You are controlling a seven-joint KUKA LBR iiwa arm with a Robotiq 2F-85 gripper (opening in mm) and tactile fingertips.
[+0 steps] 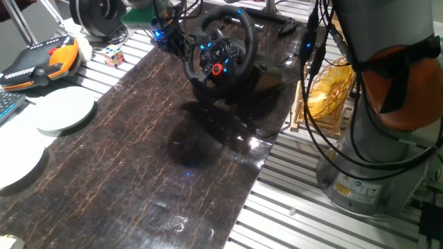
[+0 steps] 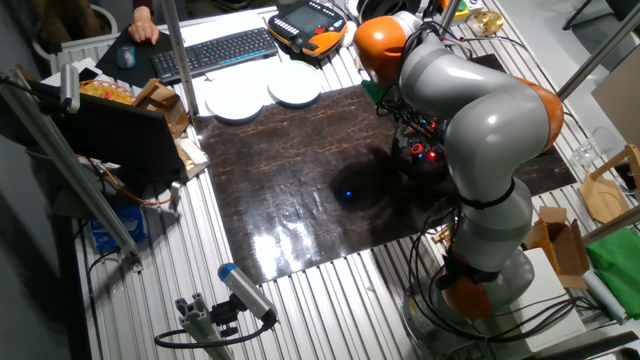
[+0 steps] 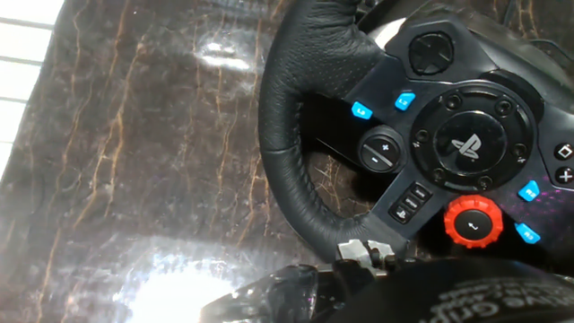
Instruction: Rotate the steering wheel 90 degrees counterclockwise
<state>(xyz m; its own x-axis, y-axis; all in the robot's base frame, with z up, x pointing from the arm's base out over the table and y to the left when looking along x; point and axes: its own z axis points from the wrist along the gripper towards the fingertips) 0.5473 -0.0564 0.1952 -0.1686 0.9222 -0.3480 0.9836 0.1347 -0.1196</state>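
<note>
The black steering wheel (image 1: 220,48) stands on its base at the far end of the dark marble mat (image 1: 159,159), hub lit blue, red knob low on the hub. My gripper (image 1: 168,38) is at the wheel's left side, close to the rim; I cannot tell whether it touches. In the hand view the thick rim (image 3: 287,126), the hub (image 3: 466,144) and the red knob (image 3: 473,222) fill the right part of the frame. My gripper (image 3: 368,292) shows only as dark blurred fingers (image 3: 269,301) at the bottom edge, where the rim runs behind them. In the other fixed view my arm (image 2: 480,120) hides most of the wheel (image 2: 430,158).
Two white plates (image 1: 66,111) (image 1: 14,162) lie left of the mat. An orange-black pendant (image 1: 41,59), a puzzle cube (image 1: 114,55) and a black spool with a white rim (image 1: 100,14) sit at the far left. A yellow wire object (image 1: 332,90) and hanging cables (image 1: 311,83) are right of the wheel.
</note>
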